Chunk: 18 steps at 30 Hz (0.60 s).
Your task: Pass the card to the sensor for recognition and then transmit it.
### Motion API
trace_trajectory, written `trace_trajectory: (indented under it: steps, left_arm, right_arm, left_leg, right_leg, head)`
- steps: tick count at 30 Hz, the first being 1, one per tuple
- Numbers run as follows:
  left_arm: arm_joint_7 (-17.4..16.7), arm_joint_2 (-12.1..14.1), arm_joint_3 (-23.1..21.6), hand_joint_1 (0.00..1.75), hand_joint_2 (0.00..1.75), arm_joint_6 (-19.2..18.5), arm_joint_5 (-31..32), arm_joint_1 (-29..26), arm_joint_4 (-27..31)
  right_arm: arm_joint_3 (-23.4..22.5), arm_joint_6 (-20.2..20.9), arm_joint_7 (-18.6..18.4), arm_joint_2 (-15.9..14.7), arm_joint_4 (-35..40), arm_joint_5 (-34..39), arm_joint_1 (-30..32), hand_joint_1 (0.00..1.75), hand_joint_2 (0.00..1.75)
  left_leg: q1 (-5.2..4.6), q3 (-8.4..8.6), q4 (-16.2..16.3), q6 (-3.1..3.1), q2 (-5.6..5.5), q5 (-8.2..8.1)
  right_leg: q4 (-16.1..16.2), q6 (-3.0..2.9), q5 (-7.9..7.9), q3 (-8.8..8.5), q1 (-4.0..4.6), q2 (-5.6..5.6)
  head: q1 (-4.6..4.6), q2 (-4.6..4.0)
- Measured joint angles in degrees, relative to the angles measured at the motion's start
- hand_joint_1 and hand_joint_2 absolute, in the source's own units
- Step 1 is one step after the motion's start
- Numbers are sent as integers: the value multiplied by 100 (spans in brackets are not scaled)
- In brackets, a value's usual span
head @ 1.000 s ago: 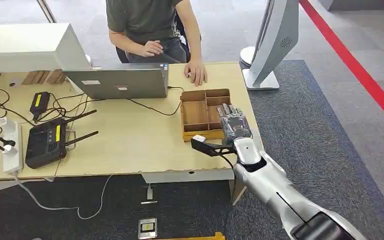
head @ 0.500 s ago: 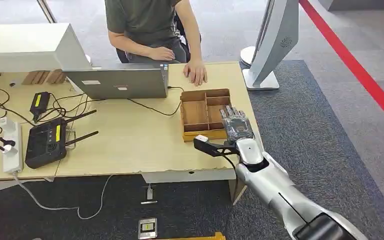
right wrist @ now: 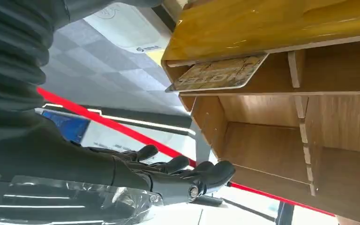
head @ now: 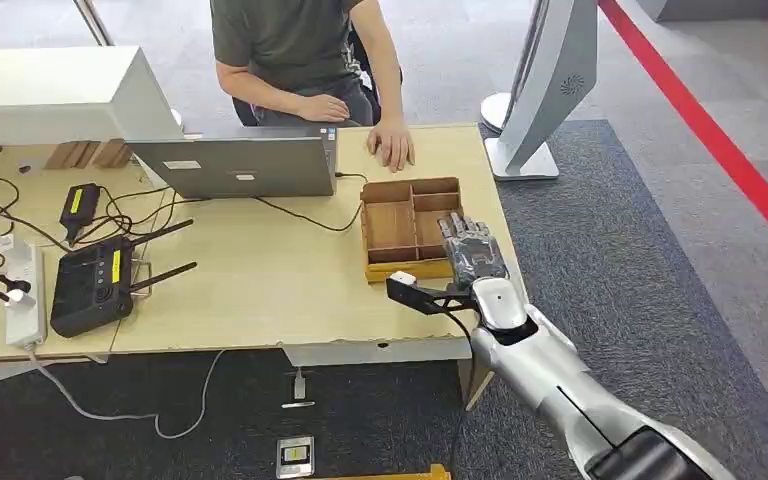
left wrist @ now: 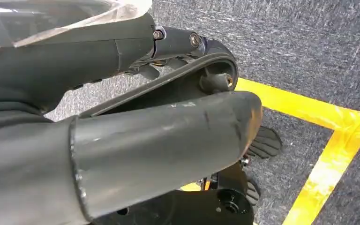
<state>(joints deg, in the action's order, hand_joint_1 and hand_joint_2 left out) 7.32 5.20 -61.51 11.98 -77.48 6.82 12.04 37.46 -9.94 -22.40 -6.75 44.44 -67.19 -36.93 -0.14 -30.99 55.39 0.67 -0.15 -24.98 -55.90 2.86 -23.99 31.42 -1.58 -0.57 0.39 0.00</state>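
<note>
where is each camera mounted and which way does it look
Head view: high on the robot, facing forward and down at the pale wooden table; the silver right arm and right hand reach over the brown wooden divided tray.
Left wrist view: on the hanging arm, facing the dark carpet.
Right wrist view: behind the right hand, facing the tray and a patterned card.
Head and right wrist views share tray and hand.
</note>
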Motion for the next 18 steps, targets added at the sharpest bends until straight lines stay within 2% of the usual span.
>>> trace_trajectory:
  steps: [18]
  left_arm:
    - [7, 0, 0, 0, 0, 4, 17, 0, 0]
  right_arm:
    - [2, -18, -35, -4, -39, 33, 63, 0, 175]
  left_leg:
    - [0, 0, 0, 0, 0, 0]
  right_leg:
    - [0, 0, 0, 0, 0, 0]
  head:
    - [0, 0]
